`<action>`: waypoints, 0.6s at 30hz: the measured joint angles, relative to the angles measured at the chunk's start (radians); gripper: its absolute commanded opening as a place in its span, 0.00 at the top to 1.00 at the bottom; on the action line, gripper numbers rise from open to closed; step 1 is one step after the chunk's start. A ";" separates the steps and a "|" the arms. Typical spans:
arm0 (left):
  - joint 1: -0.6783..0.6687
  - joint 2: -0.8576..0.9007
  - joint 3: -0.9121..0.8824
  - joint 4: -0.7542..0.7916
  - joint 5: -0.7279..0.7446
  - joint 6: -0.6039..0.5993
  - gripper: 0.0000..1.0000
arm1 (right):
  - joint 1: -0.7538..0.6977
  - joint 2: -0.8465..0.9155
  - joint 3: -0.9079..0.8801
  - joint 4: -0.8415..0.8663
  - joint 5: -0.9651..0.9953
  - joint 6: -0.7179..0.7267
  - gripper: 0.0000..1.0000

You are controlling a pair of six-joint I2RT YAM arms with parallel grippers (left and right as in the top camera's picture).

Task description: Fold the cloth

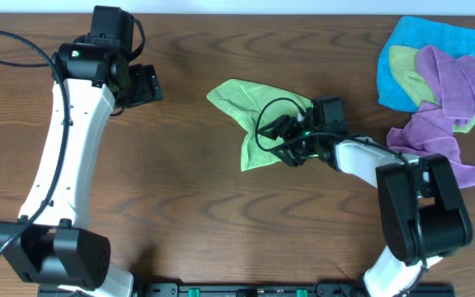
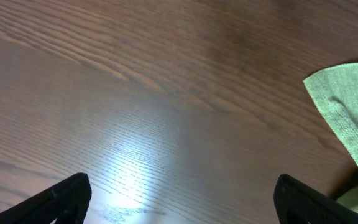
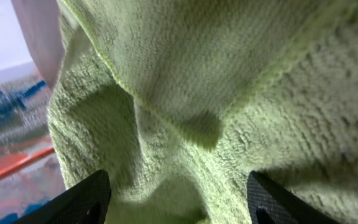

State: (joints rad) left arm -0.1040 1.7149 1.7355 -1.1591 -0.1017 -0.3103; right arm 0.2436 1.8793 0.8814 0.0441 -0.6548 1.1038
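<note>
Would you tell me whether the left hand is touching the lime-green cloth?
Apart. The overhead view shows bare wooden table between the left hand and the lime-green cloth.

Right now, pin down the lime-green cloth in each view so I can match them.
Overhead: lime-green cloth crumpled mid-frame, at the right claw.
Left wrist: its corner at the right edge.
Right wrist: fills the frame.
Shared landmark: the wood table, in overhead and left wrist only.
</note>
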 measured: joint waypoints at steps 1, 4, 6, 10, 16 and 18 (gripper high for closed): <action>0.000 0.000 0.000 0.000 -0.003 0.000 0.05 | 0.000 0.000 -0.006 0.029 0.008 0.011 0.28; 0.000 0.000 0.000 0.000 -0.009 0.000 0.05 | 0.001 0.000 -0.020 0.106 0.049 0.028 0.27; 0.000 0.000 0.000 0.000 -0.011 0.000 0.05 | 0.001 0.000 -0.026 0.161 0.077 0.034 0.28; 0.000 0.000 0.000 0.000 -0.011 0.000 0.05 | 0.001 0.000 -0.026 0.222 0.115 0.042 0.27; 0.000 0.000 0.000 0.014 -0.011 0.002 0.05 | 0.021 0.000 -0.026 0.187 0.064 0.067 0.19; 0.000 0.000 0.000 0.015 -0.011 0.002 0.05 | 0.052 0.000 -0.027 0.140 0.051 0.077 0.14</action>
State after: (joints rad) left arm -0.1040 1.7149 1.7355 -1.1442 -0.1127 -0.3088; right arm 0.2958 1.8793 0.8543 0.1844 -0.6041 1.1805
